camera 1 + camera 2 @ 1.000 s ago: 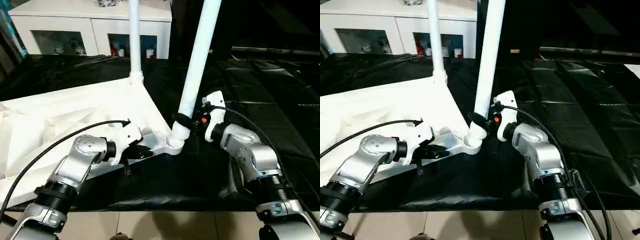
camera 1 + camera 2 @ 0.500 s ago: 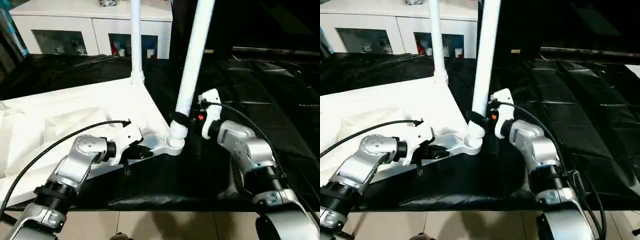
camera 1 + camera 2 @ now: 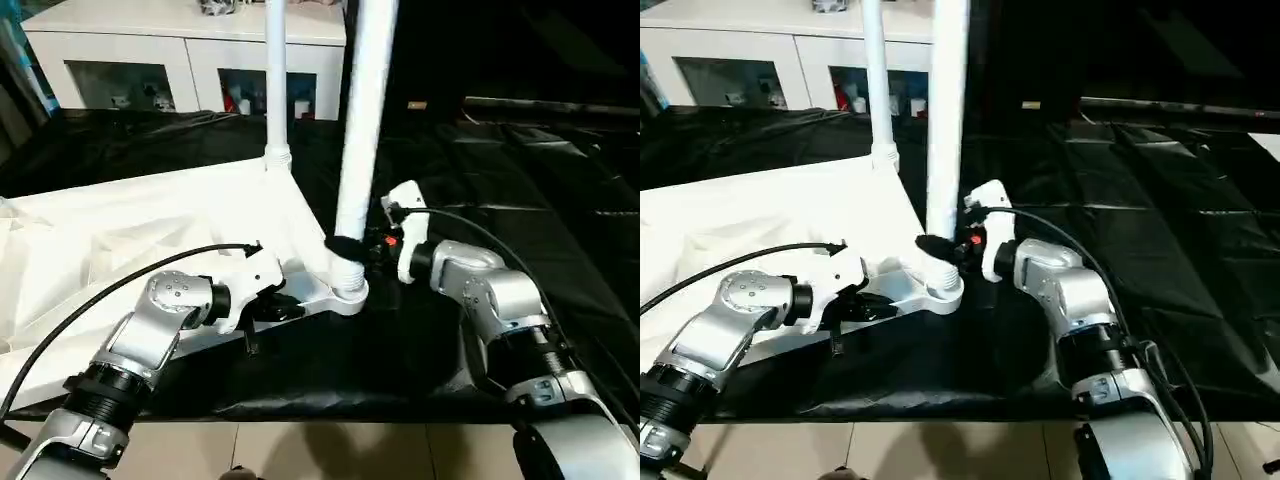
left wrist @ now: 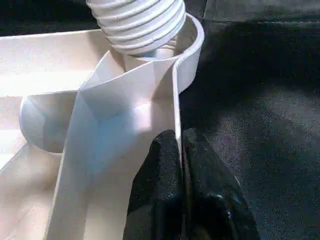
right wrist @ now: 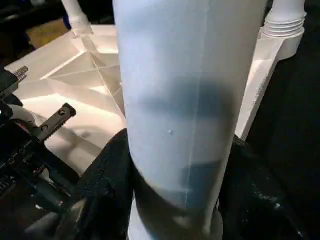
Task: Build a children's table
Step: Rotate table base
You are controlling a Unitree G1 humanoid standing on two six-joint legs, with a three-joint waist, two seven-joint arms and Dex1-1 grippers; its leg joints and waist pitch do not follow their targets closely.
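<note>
A: Where's the tabletop [image 3: 150, 225] from your seat?

B: Upside down on the black sheet [image 3: 560, 200], left of centre. One leg [image 3: 274, 80] stands in its far corner socket. A second leg [image 3: 362, 120] is tilted at the near right corner socket [image 3: 345, 292], not yet seated.

A: And the grippers?

B: My right gripper [image 3: 352, 248] has its fingers clamped around that second leg, low down. My left gripper [image 4: 181, 165] is pinched shut on the tabletop's rim, just beside the socket.

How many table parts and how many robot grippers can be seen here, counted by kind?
Tabletop: 1
Legs: 3, the near leg held at its socket, and two standing, at the far corner and at the tabletop's left end
Grippers: 2, the left gripper and the right gripper
Total: 6
</note>
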